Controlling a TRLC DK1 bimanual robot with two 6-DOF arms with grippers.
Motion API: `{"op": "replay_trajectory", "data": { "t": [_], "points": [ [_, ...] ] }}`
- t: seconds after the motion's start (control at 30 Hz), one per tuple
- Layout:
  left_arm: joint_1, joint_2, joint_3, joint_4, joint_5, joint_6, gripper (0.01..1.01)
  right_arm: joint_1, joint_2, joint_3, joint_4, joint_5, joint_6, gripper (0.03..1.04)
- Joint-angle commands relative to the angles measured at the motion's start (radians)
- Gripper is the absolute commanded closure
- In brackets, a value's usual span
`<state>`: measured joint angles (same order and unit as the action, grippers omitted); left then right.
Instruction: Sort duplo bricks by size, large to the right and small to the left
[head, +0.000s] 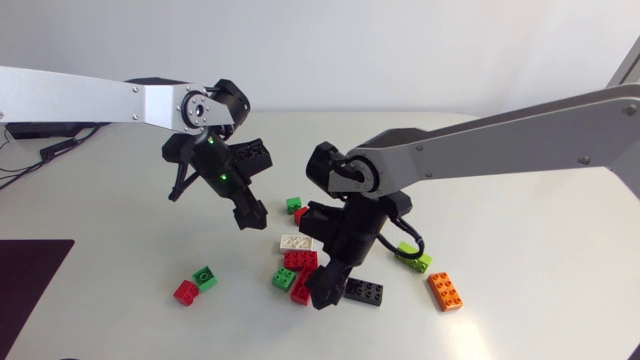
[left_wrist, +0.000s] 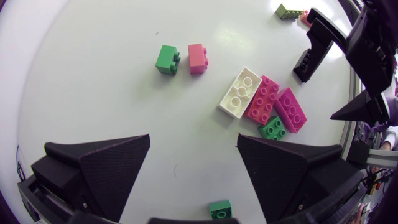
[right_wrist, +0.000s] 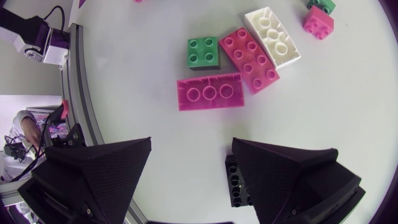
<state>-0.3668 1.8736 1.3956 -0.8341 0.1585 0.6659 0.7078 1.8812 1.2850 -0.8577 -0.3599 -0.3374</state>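
Observation:
A cluster of bricks lies mid-table: a white long brick (head: 297, 243), two red bricks (head: 300, 261) and a small green brick (head: 281, 277). My right gripper (head: 325, 288) hangs open just above this cluster; in its wrist view a red long brick (right_wrist: 210, 91), a small green brick (right_wrist: 203, 52) and the white brick (right_wrist: 272, 36) lie ahead of the open fingers (right_wrist: 191, 146). A black long brick (right_wrist: 239, 180) sits beside one finger. My left gripper (head: 247, 208) hovers open to the left of the cluster, holding nothing (left_wrist: 194, 146), with a small green brick (left_wrist: 219, 209) under it.
A small red brick (head: 186, 291) and a small green brick (head: 205, 277) sit apart at the left. An orange brick (head: 445, 290) and a lime brick (head: 413, 261) lie at the right. A small green and a small red brick (head: 294, 206) rest behind the cluster.

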Motion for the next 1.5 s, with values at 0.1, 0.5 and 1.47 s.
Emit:
{"op": "replay_trajectory", "data": {
  "t": [0.1, 0.5, 1.47],
  "points": [
    [-0.009, -0.005, -0.018, -0.007, 0.013, 0.02, 0.056, -0.002, 0.042, -0.036, -0.017, -0.001, -0.025, 0.13],
    [-0.017, -0.002, -0.017, -0.003, 0.013, 0.02, 0.056, -0.079, 0.001, -0.141, -0.015, 0.001, -0.068, 0.13],
    [-0.006, -0.059, -0.026, -0.016, 0.013, -0.002, 0.056, -0.041, 0.006, 0.119, -0.147, 0.042, -0.061, 0.12]
  ]
}}
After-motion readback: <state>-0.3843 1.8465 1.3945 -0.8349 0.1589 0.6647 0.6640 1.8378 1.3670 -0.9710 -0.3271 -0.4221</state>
